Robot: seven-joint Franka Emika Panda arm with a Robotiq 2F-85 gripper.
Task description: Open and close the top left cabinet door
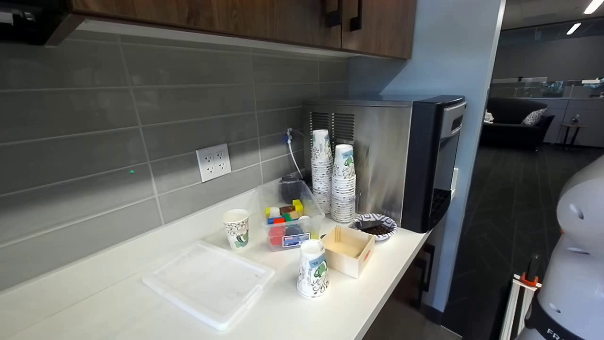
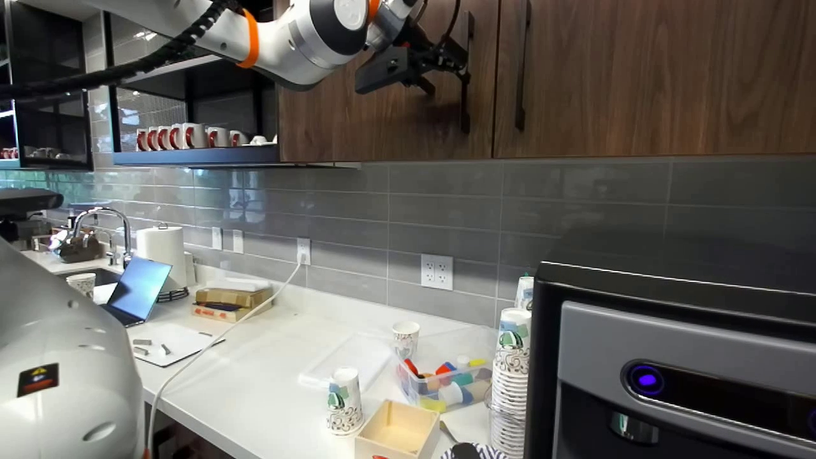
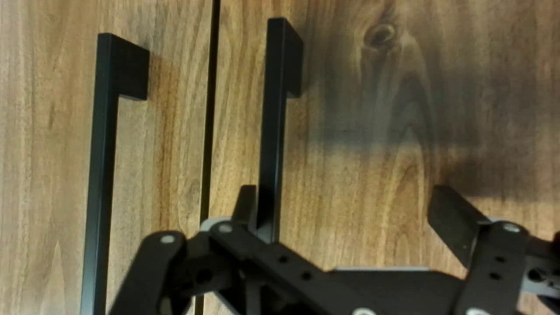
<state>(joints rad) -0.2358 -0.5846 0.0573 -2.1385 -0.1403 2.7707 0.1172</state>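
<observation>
The top left cabinet door [image 2: 357, 121] is brown wood and closed, level with the door to its right. Its black bar handle [image 2: 465, 111] runs upright near the seam; the handle also shows in the wrist view [image 3: 273, 122]. My gripper [image 2: 445, 80] is in front of this door at the handle. In the wrist view, my gripper [image 3: 344, 192] is open, with the handle between its fingers. One finger is close beside the handle on the seam side; the other is well apart over the door. I cannot tell whether the near finger touches. An exterior view shows the door's lower part [image 1: 236, 19].
The right door [image 2: 637, 83] has a similar handle [image 2: 523, 70] just across the seam. An open shelf with mugs [image 2: 191, 137] is left of the cabinet. Below, the counter [image 2: 268, 370] holds cups, a bin of blocks [image 2: 440, 376] and a wooden box [image 2: 398, 433]. An ice machine [image 1: 377, 156] stands at the end.
</observation>
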